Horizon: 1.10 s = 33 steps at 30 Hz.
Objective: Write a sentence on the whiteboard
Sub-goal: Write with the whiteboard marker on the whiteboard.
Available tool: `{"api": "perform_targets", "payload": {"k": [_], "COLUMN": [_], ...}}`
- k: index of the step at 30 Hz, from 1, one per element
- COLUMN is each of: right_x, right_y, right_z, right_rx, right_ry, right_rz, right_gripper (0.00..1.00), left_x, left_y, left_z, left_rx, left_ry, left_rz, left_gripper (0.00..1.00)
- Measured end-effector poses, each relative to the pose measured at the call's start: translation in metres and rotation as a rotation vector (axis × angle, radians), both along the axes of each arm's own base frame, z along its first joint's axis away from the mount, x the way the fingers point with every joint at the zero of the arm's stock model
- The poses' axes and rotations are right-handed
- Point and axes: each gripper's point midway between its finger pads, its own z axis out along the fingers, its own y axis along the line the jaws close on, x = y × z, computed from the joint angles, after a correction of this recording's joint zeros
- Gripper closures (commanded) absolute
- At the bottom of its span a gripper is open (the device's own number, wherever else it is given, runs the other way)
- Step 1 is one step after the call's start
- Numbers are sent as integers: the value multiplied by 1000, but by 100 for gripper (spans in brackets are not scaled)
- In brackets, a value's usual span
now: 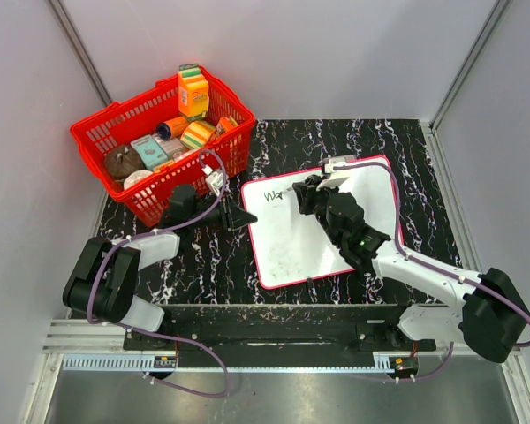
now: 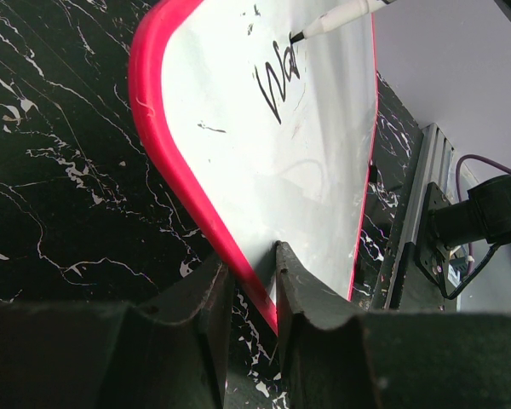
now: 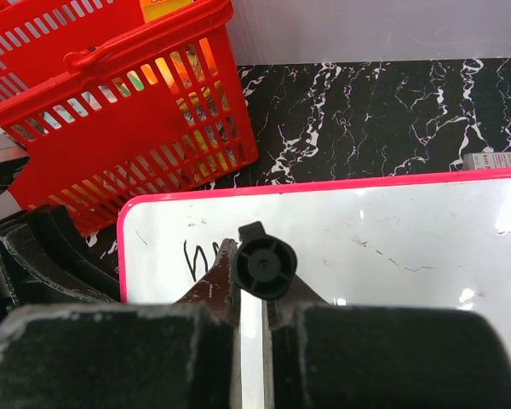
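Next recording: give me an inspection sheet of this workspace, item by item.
Surface: black marbled table.
Job's things: whiteboard held up at a tilt, a few letters at its far-left corner; marker tip at the letters.
Clutter: red basket of groceries, far left, beside the board.
End effectors: left end effector shut on the whiteboard's edge; right end effector shut on the marker.
Cables: purple cables run along both arms.
Surroundings: grey walls; nothing else seen.
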Motion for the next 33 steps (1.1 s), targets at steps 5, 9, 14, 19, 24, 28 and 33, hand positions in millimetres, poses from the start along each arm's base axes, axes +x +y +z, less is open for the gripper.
{"api": "perform_targets", "payload": {"k": [5,9,14,19,24,28,33], "right_x": [0,0,0,-3,-3,-4,-6], "right_y": [0,-1,-6,-11,-12,-13,-15], "right_z": [0,1,1,-1,-2,-1,7], "right_rx": [0,2,-1,-3,0,1,13], "right_ry": [0,-1,0,3,6,4,-8], "right_rz": [-1,-3,-14,-25,-25,-25,-26], "right_gripper": [100,100,100,100,100,100,100], "left_x": [0,0,0,0,0,0,0], "left_y": [0,0,0,0,0,-1,-1], "left_z": [0,0,0,0,0,0,1], "left_rx": [0,1,1,2,2,2,2], "left_ry": [-1,-2,-3,-5,-6,-6,-7], "left_rz": [-1,-1,-2,-2,-3,-4,-6], "left_gripper": [100,100,100,100,100,100,100]}}
